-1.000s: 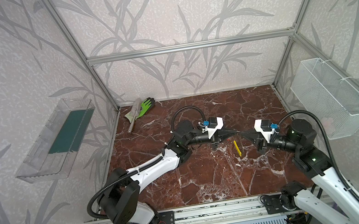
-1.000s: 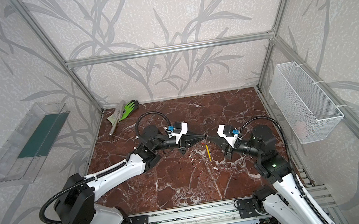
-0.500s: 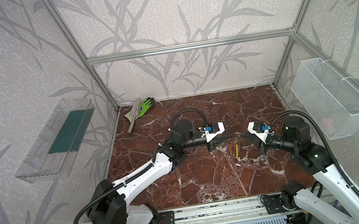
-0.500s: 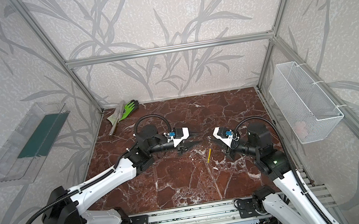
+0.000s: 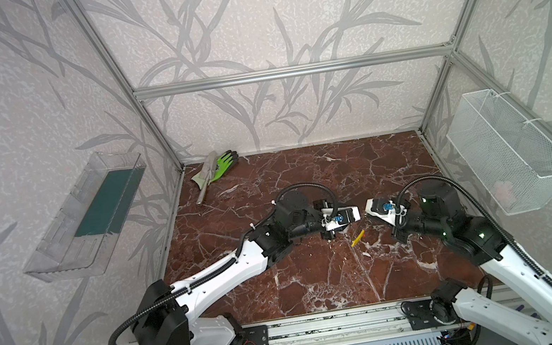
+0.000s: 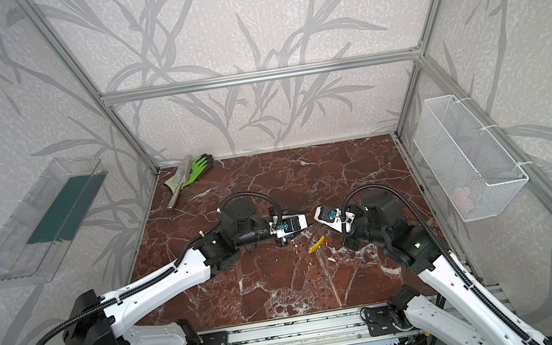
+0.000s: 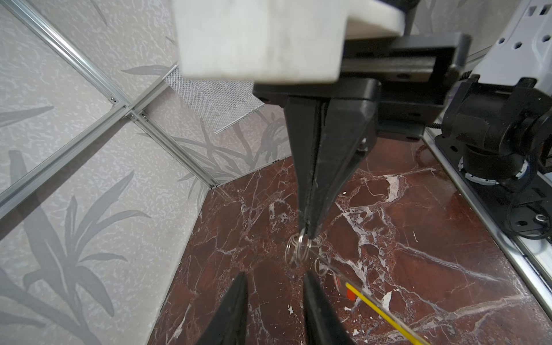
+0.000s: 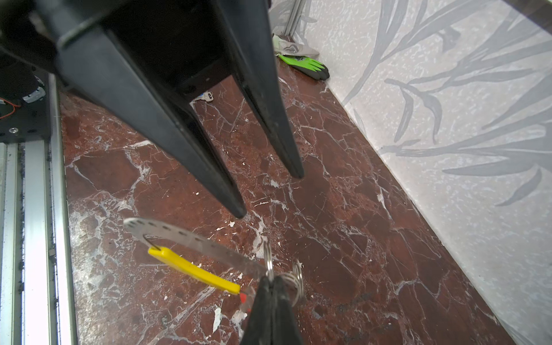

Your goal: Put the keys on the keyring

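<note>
- The keyring [image 8: 194, 239] is showing as a thin grey metal band with a row of small slots. A yellow section [image 8: 191, 268] is running alongside it, and a few small wire loops [image 8: 297, 277] are bunching at one end.
- It is sitting between the two arms, over the middle of the worktop [image 8: 358, 209]. Whether its free end is touching the marble cannot be told.
- It is looking light, springy and slick. Bare metal is likely to be sliding or twisting in a pinch, so the flat of the band close to the loops is looking like a surer place to grip than the thin wire.
- Only a red speck of the red-orange key [image 8: 243, 297] is showing, just beside the loops. Whether it is already threaded on cannot be told, and no other key is showing clearly.
- The right tool [image 8: 271, 283] is pinching the wire loops with its jaws pressed together, carrying the keyring at its very tips.
- The left tool [image 8: 268, 194] is facing it with jaws parted and nothing between them. Its tips are hovering close to the band, apart from it as far as can be seen.
- In a top view the yellow section [image 5: 357, 238] is lying between the two tool heads, slightly toward the front rail.
- Further out, a green glove [image 8: 304, 64] is lying in the back corner, well apart from everything else.
</note>
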Controlling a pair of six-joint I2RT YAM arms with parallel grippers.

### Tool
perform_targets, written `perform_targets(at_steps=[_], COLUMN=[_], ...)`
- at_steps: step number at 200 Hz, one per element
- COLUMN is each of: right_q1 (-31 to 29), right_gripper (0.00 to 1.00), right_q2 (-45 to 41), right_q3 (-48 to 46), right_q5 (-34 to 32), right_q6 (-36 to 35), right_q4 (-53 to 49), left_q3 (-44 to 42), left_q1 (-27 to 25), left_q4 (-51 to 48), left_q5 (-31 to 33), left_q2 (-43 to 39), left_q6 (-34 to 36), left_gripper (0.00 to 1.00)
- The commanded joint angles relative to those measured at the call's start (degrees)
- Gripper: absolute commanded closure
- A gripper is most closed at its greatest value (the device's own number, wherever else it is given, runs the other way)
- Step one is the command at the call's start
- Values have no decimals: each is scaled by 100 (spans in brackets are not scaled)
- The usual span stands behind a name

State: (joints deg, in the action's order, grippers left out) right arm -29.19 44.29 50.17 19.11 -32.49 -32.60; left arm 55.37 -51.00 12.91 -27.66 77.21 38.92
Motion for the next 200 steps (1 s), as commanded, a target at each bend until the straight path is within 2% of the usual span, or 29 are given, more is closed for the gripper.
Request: perform_targets(at_steps=[1,79,113,135,172,200], right_q1=[-102,-306,-322,-322,-321,-313], right_gripper=[100,100,100,100,100,100], right_q2=[66,360,326,299,241,120], right_q3=[258,441,445,441,393,300], right_q5=[-188,-188,-126,-92,-68,-66], right_q6=[-21,-21,41,67,147,250], right_q4=[-94,-118,-7,43,140,265], left_q3=[236,444,561,588,554,369], left_q1=[-58,-103,-116,-120,-123,-111], left_q4=[-171,-210,-425,-583,-606,-251], left_q5=[68,63,59,51,7,86], left_q2=[75,318,423,435,414,367], left_q6=[273,124,194,253,124,-117], left_gripper=[68,70,77,78,76,73])
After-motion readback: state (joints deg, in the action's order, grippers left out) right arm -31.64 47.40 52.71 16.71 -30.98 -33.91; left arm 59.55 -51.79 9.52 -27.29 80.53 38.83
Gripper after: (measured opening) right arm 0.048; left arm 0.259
